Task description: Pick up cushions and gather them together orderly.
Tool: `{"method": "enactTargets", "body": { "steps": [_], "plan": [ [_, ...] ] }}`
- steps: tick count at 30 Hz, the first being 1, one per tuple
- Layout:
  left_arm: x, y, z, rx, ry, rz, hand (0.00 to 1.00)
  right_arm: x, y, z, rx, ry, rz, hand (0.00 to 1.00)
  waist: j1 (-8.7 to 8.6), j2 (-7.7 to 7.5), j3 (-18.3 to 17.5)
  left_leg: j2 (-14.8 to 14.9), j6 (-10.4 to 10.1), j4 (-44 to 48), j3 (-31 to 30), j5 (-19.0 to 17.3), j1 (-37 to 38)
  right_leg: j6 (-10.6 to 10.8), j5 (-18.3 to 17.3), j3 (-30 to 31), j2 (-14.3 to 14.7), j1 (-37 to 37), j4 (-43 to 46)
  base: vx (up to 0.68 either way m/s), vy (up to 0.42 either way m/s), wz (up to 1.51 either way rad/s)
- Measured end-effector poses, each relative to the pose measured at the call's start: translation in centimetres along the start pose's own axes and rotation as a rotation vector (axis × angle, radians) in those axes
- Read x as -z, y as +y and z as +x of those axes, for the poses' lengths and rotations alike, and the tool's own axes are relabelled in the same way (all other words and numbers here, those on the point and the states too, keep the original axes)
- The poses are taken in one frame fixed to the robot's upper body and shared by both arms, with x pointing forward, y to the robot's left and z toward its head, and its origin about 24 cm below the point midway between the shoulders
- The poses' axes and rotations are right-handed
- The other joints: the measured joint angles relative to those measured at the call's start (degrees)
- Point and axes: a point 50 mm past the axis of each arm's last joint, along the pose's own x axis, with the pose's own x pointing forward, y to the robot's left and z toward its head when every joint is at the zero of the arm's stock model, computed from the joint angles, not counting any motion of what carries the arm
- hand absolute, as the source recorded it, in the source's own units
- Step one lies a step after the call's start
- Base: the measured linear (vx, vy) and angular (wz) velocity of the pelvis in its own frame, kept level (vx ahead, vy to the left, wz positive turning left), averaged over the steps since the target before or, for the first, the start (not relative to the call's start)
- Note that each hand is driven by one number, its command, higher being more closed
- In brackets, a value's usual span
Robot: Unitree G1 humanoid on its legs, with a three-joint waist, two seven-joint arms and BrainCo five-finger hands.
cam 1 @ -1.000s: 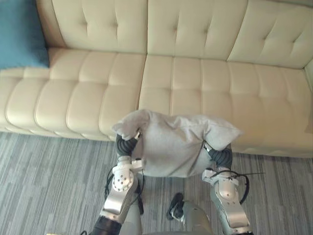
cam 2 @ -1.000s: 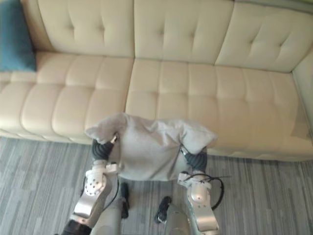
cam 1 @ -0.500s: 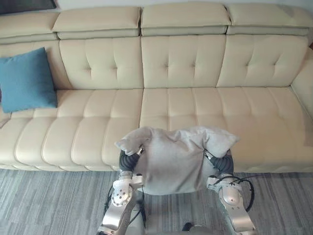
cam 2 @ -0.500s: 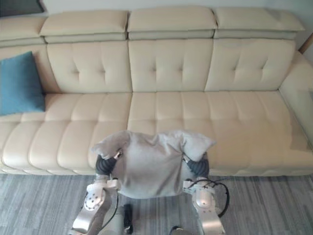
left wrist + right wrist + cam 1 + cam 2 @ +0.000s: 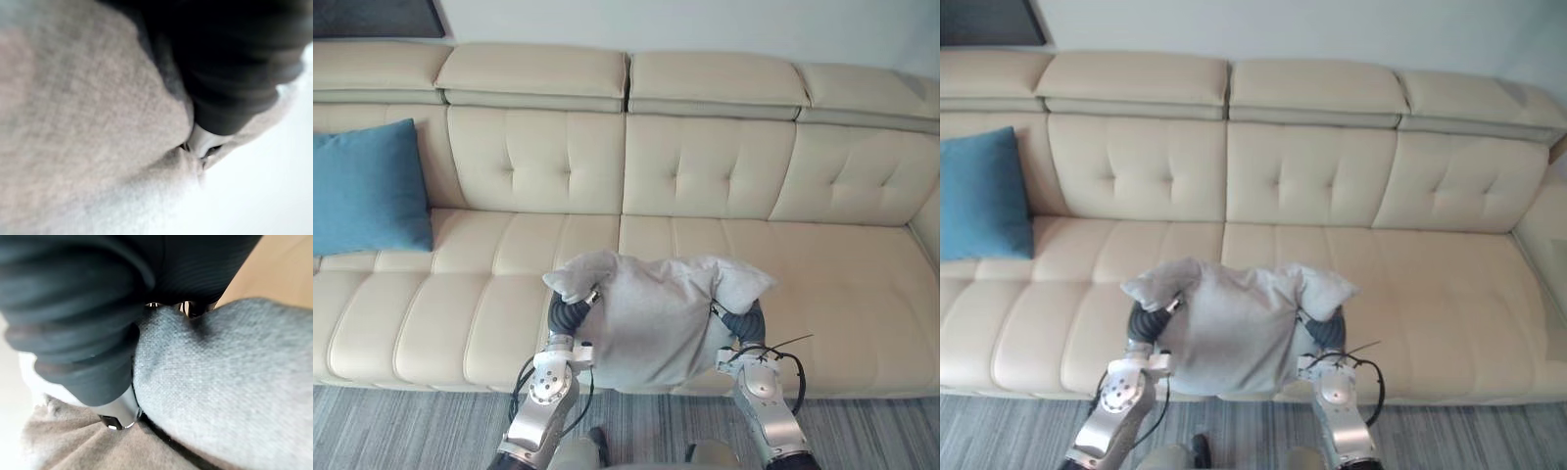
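A grey cushion (image 5: 651, 318) hangs in front of the cream sofa (image 5: 842, 284), held from both sides. My left hand (image 5: 566, 315) grips its left edge under a bulging corner, and my right hand (image 5: 744, 321) grips the right edge the same way. In the left wrist view the grey cloth (image 5: 83, 122) folds around a silver fingertip (image 5: 203, 142). In the right wrist view the thumb (image 5: 117, 413) presses into the cushion (image 5: 230, 391). A blue cushion (image 5: 367, 191) leans upright against the sofa's backrest at the far left.
The sofa's seat (image 5: 1410, 284) stretches wide to both sides of the held cushion. Grey striped floor (image 5: 411, 431) runs along the sofa's front edge.
The camera has tilted up, so more of the backrest and the wall shows. The grey cushion stays held between both hands at about the same place before me.
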Motion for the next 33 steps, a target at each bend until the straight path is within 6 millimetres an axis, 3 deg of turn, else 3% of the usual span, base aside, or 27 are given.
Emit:
{"method": "enactTargets", "body": {
  "steps": [1,4,7,11,18,20,25,29,33],
  "plan": [
    [0.3,-0.4,0.0,0.007,0.015,-0.004,1.00,0.1,-0.5,0.2,0.005,-0.002,-0.020,1.00,-0.32,0.24,-0.06,-1.38,-0.26,-0.09,-1.52,-0.29,0.63,-2.10,3.41,-0.09,-0.40,0.03,-1.86,0.19,-0.047,0.45],
    [0.7,-1.7,-0.2,0.053,0.031,-0.011,1.00,0.6,-1.9,0.3,0.031,0.021,-0.061,1.00,0.08,3.77,-0.52,0.51,-1.12,-0.33,-5.38,0.00,0.64,-2.52,5.44,-3.17,1.50,5.70,-9.71,0.20,-0.035,0.41],
    [0.6,-2.2,-0.2,0.088,0.027,-0.010,1.00,1.2,-2.4,-0.3,0.049,0.045,-0.062,1.00,0.11,3.65,-0.46,1.54,-1.75,-0.12,-7.89,0.35,2.01,-3.14,6.58,-6.52,2.85,10.82,-15.22,0.13,-0.078,0.54],
    [0.6,-2.2,-0.2,0.093,0.027,-0.008,1.00,1.2,-2.3,-0.3,0.045,0.046,-0.057,1.00,1.92,3.80,-0.37,1.94,-2.23,2.38,-8.29,0.06,1.98,-3.32,8.89,-5.57,4.12,14.37,-20.65,0.05,-0.022,-0.04],
    [0.5,-2.0,-0.2,0.094,0.024,-0.003,1.00,0.0,-2.0,-0.2,0.041,-0.001,-0.032,1.00,2.11,3.89,-0.11,1.77,-2.34,0.39,-9.39,-0.08,1.57,-3.41,12.16,-3.51,5.13,14.29,-25.08,-0.04,0.020,-0.11],
    [-0.2,-2.2,-0.1,0.102,-0.005,-0.013,1.00,-1.5,-2.0,-0.1,0.046,-0.063,-0.011,1.00,2.02,3.75,0.11,1.87,-3.45,-2.96,-10.60,-0.98,2.02,-3.38,13.79,-3.26,5.92,14.12,-27.74,-0.09,0.024,-0.09],
    [-1.4,-2.6,0.4,0.118,-0.064,0.001,1.00,-4.4,-1.9,1.0,0.064,-0.181,0.017,1.00,2.05,3.58,0.55,1.26,-3.26,-5.10,-10.08,0.34,1.38,-3.34,15.03,-2.44,5.45,12.71,-27.87,-0.07,0.023,-0.07],
    [-4.8,-3.4,2.8,0.099,-0.209,0.007,1.00,-8.7,-0.8,3.4,0.088,-0.334,0.066,1.00,2.10,4.04,1.65,0.93,-3.50,-5.70,-9.12,2.68,-2.59,-3.74,17.21,-1.86,5.08,7.55,-27.85,-0.04,0.007,-0.10],
    [-9.4,-4.4,5.3,0.060,-0.384,-0.023,1.00,-13.7,0.3,5.1,0.122,-0.504,0.109,1.00,2.31,4.47,2.73,1.11,-3.89,-5.14,-8.74,3.77,-7.82,-4.22,18.59,-2.03,5.02,2.47,-27.81,-0.03,-0.005,-0.02]
  ]
}}
